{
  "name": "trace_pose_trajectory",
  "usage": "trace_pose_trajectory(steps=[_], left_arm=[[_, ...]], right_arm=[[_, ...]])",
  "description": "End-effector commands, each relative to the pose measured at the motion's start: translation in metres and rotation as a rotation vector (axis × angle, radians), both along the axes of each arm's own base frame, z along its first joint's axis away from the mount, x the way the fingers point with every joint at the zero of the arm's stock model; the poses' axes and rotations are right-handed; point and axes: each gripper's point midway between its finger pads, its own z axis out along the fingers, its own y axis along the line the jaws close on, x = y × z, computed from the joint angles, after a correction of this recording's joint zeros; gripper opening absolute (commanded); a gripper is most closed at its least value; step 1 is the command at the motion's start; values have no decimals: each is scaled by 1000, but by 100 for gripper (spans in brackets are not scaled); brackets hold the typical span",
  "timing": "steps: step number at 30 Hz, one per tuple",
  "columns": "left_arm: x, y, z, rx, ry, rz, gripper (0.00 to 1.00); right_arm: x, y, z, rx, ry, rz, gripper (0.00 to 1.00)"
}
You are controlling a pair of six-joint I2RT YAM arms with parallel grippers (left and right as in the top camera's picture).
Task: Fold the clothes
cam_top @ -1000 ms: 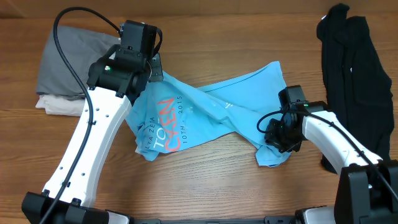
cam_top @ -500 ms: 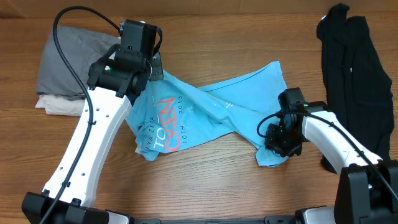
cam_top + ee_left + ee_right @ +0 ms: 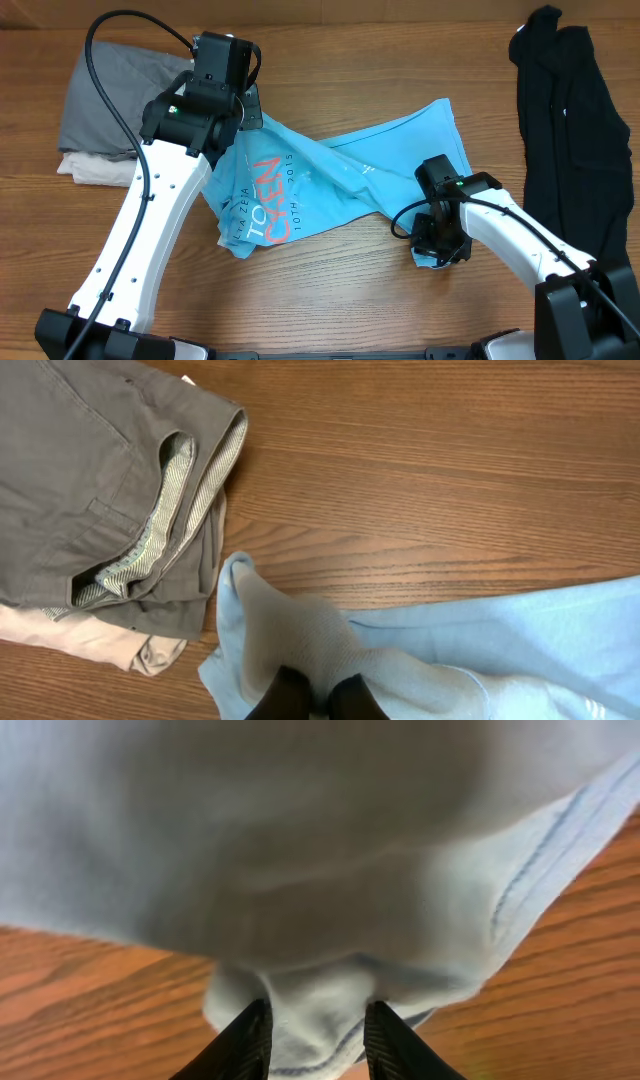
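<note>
T-shirt (image 3: 340,185) — sky-blue, red and white lettering; lies crumpled at mid table (image 3: 330,290). Left tool (image 3: 320,700) clenched on one corner of it; right tool (image 3: 315,1040) open around a bunched hem fold at the opposite end.

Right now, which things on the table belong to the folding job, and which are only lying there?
Part of the job:
- sky-blue T-shirt
- left gripper, shut on its fabric
- right gripper, closing on its fabric

Only lying there:
- black garment
- grey folded garment
- beige garment under the grey one
</note>
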Motion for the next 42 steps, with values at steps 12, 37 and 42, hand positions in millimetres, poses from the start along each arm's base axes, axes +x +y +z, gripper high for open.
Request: trace_pose_trajectory(steps=[12, 37, 42], left_arm=[[4, 1, 21, 4, -50, -8, 4], [5, 28, 96, 16, -165, 8, 4], [10, 27, 107, 6, -208, 8, 4]], right_arm=[[26, -5, 30, -8, -105, -112, 4], [98, -158, 228, 23, -531, -330, 4], [106, -159, 237, 28, -574, -325, 4]])
